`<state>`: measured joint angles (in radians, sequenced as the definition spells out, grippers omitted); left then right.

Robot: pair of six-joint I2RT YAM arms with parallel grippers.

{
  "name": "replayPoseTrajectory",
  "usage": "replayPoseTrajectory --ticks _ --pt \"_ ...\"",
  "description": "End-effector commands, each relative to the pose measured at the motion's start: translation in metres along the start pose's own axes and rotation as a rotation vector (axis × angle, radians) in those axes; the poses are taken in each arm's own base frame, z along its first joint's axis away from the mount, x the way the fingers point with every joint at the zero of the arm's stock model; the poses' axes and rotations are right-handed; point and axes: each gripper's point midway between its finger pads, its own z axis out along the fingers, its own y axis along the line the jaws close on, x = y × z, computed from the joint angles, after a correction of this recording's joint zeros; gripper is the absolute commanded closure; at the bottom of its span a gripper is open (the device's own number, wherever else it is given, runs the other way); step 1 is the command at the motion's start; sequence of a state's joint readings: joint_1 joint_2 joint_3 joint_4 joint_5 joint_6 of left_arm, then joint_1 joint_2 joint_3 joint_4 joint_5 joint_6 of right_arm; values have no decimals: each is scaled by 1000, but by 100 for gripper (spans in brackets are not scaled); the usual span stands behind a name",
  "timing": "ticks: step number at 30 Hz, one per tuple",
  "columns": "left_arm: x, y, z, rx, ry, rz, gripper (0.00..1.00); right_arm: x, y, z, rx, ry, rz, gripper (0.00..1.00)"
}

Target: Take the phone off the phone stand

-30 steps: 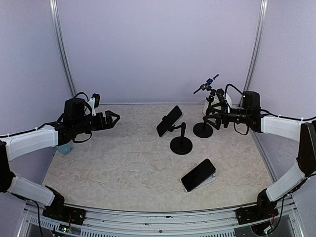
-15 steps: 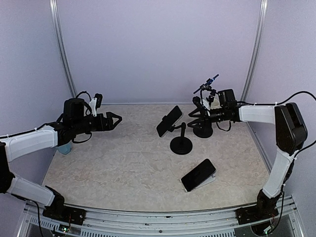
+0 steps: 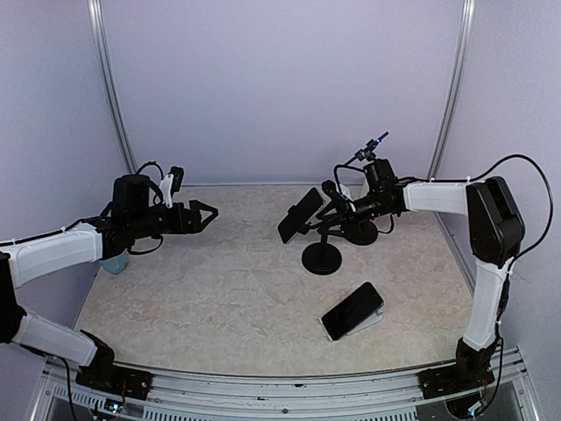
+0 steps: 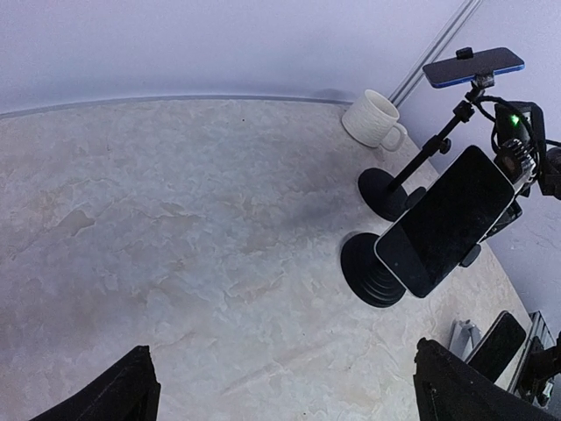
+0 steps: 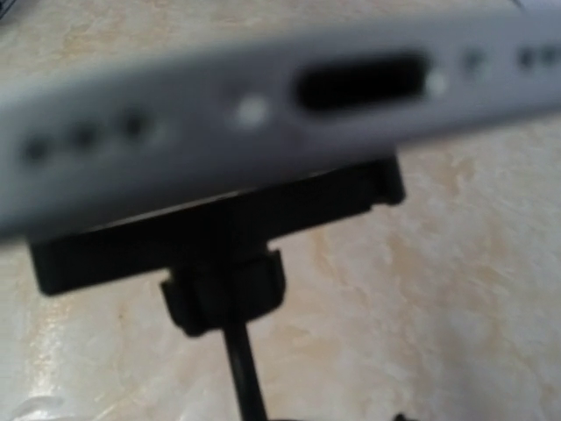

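Note:
A black phone (image 3: 301, 215) sits tilted in the clamp of a black phone stand (image 3: 322, 258) near the table's middle. It also shows in the left wrist view (image 4: 447, 219) above the stand's round base (image 4: 372, 267). My right gripper (image 3: 327, 202) is open at the phone's right end, its fingers above and below that end. In the right wrist view the phone's grey bottom edge (image 5: 263, 114) is blurred and very close, with the stand's clamp (image 5: 219, 237) under it; no fingers show. My left gripper (image 3: 200, 213) is open and empty, well left of the phone, fingertips (image 4: 131, 390) wide apart.
A taller stand (image 3: 360, 231) holding a blue phone (image 3: 372, 145) stands behind my right arm. Another black phone (image 3: 352, 310) lies on a low white holder at the front right. A white mug (image 4: 374, 118) sits at the back. A pale blue cup (image 3: 114, 261) is under my left arm.
My right arm has swung left from beside the tall back stand to the phone's right end. My left gripper has edged slightly right.

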<state>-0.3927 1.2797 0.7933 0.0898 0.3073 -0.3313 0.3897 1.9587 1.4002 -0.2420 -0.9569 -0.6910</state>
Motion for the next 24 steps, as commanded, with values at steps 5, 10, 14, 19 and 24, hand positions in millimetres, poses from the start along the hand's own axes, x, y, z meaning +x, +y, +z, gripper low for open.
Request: replayPoseTrajectory --ticks 5,10,14,19,24 --pt "-8 -4 -7 14 -27 26 1 0 10 9 -86 -15 25 57" --pt "-8 -5 -9 15 -28 27 1 -1 11 11 -94 -21 27 69" --pt "-10 -6 -12 12 -32 32 1 -3 12 14 -96 -25 17 79" --pt "-11 -7 -16 12 -35 35 1 -9 16 20 -107 -39 -3 89" --pt "-11 -12 -22 25 -38 36 1 -31 31 32 -148 -81 -55 96"
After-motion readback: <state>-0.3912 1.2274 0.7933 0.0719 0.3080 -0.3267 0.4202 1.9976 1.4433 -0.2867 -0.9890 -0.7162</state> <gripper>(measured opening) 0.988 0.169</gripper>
